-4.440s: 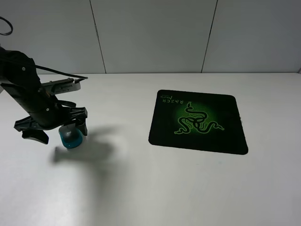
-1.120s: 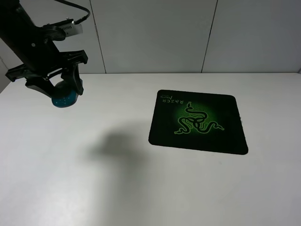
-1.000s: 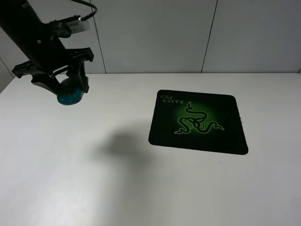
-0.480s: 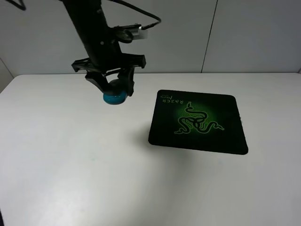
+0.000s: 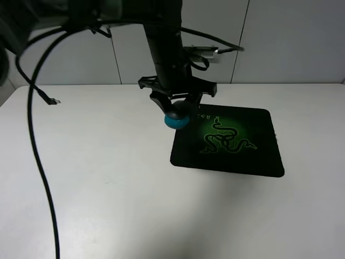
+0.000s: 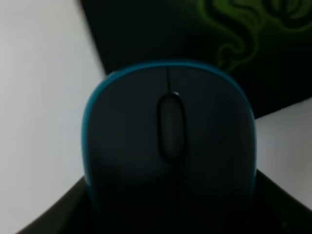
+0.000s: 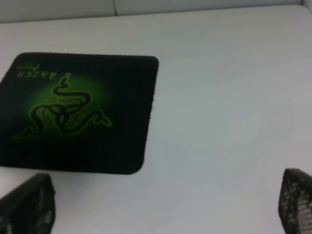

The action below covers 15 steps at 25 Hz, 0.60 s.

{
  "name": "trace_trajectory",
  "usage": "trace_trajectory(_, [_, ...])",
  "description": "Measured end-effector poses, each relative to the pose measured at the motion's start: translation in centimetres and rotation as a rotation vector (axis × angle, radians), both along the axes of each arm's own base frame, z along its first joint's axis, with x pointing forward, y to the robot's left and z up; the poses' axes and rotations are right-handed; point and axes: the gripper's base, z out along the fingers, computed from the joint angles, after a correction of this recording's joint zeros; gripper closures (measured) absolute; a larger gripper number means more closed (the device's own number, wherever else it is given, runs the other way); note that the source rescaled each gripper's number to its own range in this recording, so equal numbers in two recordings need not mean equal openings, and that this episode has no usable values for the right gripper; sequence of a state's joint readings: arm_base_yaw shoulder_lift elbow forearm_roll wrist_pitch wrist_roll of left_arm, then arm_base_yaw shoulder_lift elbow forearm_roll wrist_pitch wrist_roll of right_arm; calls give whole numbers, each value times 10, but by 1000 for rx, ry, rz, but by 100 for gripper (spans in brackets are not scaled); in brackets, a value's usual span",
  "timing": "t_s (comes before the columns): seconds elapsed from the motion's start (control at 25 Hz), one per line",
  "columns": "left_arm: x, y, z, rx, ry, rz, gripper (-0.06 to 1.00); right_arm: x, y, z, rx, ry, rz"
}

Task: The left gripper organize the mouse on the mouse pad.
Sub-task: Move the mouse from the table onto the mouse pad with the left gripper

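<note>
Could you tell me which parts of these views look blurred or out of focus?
Exterior high: the mouse pad is sharp, but the left arm blurs at upper left. Left wrist: the mouse fills the frame, dark and soft, the emblem behind it smeared. Right wrist: the fingertips of the right gripper are fuzzy dark shapes.

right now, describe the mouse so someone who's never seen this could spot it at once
Find the white table and the black pad with a green snake emblem. At the pad's left edge in the high view, the left gripper hangs above the table, shut on the mouse. It is the only small rounded thing: dark grey top, bright teal sides.
</note>
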State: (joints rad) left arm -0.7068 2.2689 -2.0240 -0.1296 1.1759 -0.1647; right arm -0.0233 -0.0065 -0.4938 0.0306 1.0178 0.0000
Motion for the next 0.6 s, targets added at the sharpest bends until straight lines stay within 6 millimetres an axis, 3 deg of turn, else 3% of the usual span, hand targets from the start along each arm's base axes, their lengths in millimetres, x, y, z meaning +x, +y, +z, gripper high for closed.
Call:
trace_trajectory(0.24, [-2, -36, -23, 7, -46, -140, 94, 0, 0, 0, 0, 0, 0])
trace_trajectory(0.6, [10, -50, -67, 40, -47, -209, 94, 0, 0, 0, -3, 0, -2])
